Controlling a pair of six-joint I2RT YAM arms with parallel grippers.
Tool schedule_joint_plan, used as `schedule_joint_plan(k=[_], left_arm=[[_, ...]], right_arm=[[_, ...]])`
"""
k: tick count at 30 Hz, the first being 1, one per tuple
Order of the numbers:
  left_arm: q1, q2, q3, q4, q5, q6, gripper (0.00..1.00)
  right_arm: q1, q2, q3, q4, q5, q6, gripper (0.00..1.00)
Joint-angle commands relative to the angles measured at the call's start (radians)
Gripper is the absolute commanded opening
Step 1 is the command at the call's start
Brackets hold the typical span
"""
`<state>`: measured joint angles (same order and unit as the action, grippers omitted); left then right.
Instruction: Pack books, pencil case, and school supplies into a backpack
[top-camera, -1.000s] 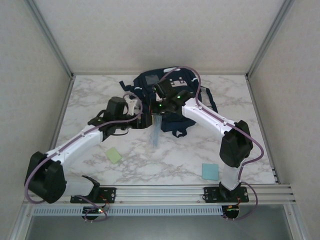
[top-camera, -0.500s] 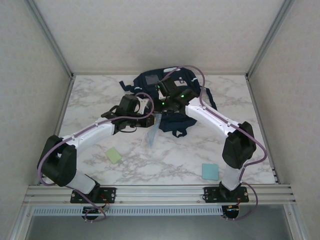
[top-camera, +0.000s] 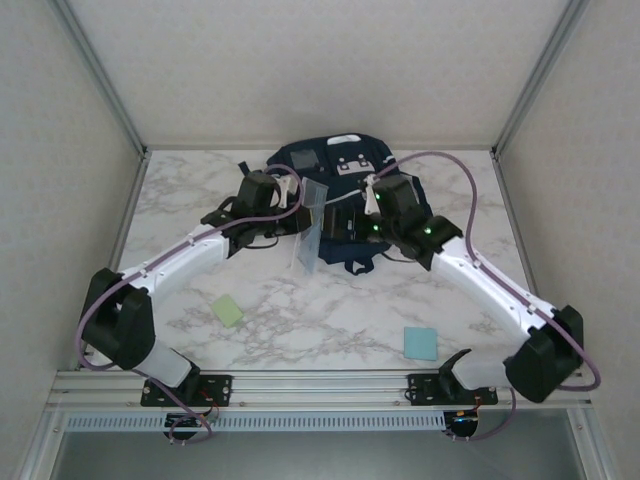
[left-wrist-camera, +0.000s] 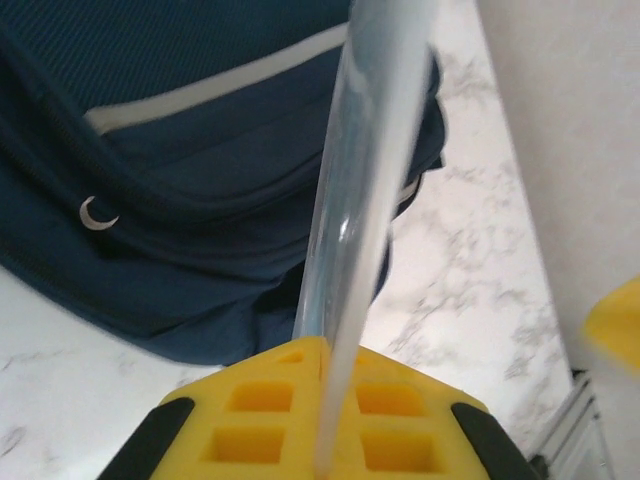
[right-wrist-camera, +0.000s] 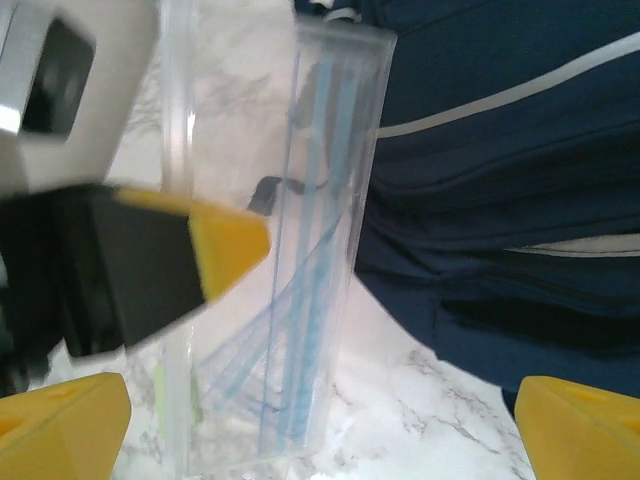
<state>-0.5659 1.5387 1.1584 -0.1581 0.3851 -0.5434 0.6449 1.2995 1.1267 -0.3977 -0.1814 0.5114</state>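
Observation:
The navy backpack (top-camera: 345, 170) lies at the back middle of the table. My left gripper (top-camera: 298, 222) is shut on the lower end of the clear bluish pencil case (top-camera: 311, 222) and holds it on edge at the backpack's left front. In the left wrist view the yellow fingers (left-wrist-camera: 250, 420) pinch the pencil case (left-wrist-camera: 360, 190) above the backpack (left-wrist-camera: 190, 150). My right gripper (top-camera: 358, 212) hangs open over the backpack, just right of the pencil case (right-wrist-camera: 310, 270). Its fingertips (right-wrist-camera: 60, 420) stand wide apart with nothing between them. The books are out of view.
A pale green pad (top-camera: 227, 310) lies on the marble table (top-camera: 330, 310) at front left. A light blue pad (top-camera: 420, 343) lies at front right. Walls close in the table on three sides. The left gripper's finger (right-wrist-camera: 225, 245) sits close before the right wrist camera.
My left gripper closed on the pencil case and raised it toward the backpack. My right gripper let go of it, opened wide and drew back to the right.

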Motion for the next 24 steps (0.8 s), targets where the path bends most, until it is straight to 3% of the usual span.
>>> schedule_joint_plan(k=[1, 6, 11, 16, 18, 24], left_arm=[[0.008, 0.045, 0.077, 0.114, 0.129, -0.129, 0.0], [0.0, 0.096, 0.131, 0.211, 0.285, -0.225, 0.0], [-0.013, 0.077, 0.12, 0.252, 0.337, -0.227, 0.0], [-0.023, 0.065, 0.115, 0.252, 0.375, -0.218, 0.0], [-0.025, 0.068, 0.113, 0.251, 0.376, -0.216, 0.0], [-0.025, 0.083, 0.123, 0.21, 0.34, -0.186, 0.0]], right_arm=[[-0.013, -0.029, -0.118, 0.18, -0.168, -0.066, 0.99], [-0.033, -0.02, -0.189, 0.281, -0.268, -0.082, 0.99], [-0.092, 0.013, -0.214, 0.334, -0.321, -0.081, 0.99], [-0.132, 0.034, -0.244, 0.482, -0.483, -0.015, 0.94], [-0.134, 0.033, -0.245, 0.517, -0.525, -0.001, 0.86], [-0.158, -0.015, -0.266, 0.515, -0.54, 0.013, 0.43]])
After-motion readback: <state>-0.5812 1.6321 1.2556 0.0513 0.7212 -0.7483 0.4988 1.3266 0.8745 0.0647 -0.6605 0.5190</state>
